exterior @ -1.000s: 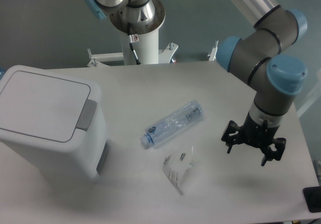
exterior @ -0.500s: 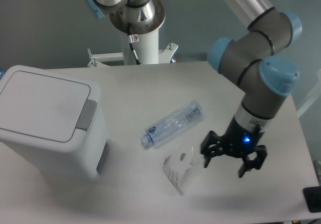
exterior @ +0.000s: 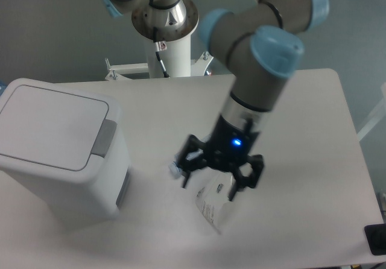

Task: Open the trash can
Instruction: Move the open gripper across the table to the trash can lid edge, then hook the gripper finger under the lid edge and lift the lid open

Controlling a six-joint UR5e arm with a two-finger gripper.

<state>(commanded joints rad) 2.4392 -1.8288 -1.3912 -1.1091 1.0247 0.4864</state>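
Note:
The trash can (exterior: 57, 142) is a large white boxy bin at the left of the table. Its flat lid is shut and the grey push latch (exterior: 104, 137) sits on its right rim. My gripper (exterior: 218, 182) hangs over the middle of the table, well to the right of the bin and apart from it. Its fingers are spread open and hold nothing. A blue light glows on the wrist.
A crumpled clear plastic bottle (exterior: 177, 169) lies mostly hidden under my gripper. A clear plastic bag (exterior: 216, 208) with a white label lies just below it. The robot's base pedestal (exterior: 167, 46) stands at the table's back edge. A black object (exterior: 375, 239) sits at the right front corner.
The arm has swung left from the table's right side to the middle, and now stands over the bottle and bag. The gripper stays open. The bin has not moved.

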